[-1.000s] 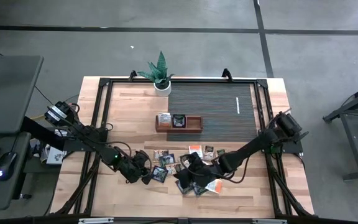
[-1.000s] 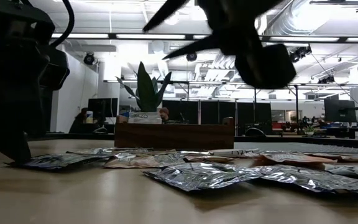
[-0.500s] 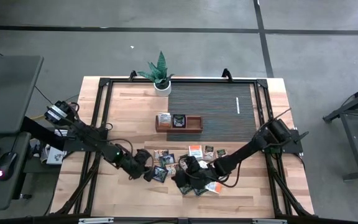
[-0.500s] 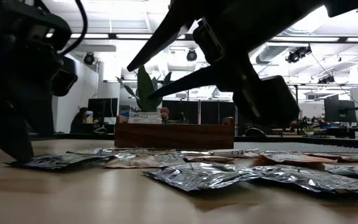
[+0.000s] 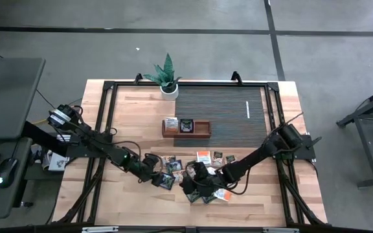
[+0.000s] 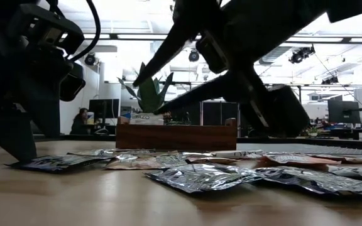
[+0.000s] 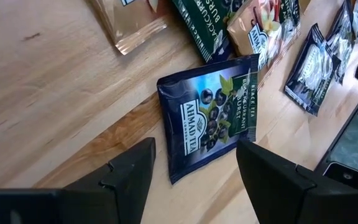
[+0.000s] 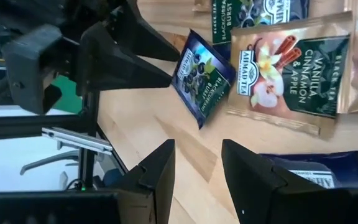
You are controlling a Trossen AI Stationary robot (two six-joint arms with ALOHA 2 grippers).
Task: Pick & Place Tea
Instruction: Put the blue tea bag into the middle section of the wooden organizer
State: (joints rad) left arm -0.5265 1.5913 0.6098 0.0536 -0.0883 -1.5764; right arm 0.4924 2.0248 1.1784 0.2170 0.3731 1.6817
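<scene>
Near the front of the pale wooden worktop (image 5: 135,123), a scatter of small flat square tea sachets (image 5: 203,175) lies loose; the left claw (image 7: 191,180) hangs low with its fingers spread wide, empty, just before a dark blue blackcurrant tea sachet (image 7: 209,121) lying flat on the wood; the right claw (image 8: 197,171) hovers over the pile, fingers parted, holding nothing, beside a tan vanilla-cinnamon-apple sachet (image 8: 291,71); behind stands a long brown wooden tray (image 5: 186,127) with two sachets in it.
</scene>
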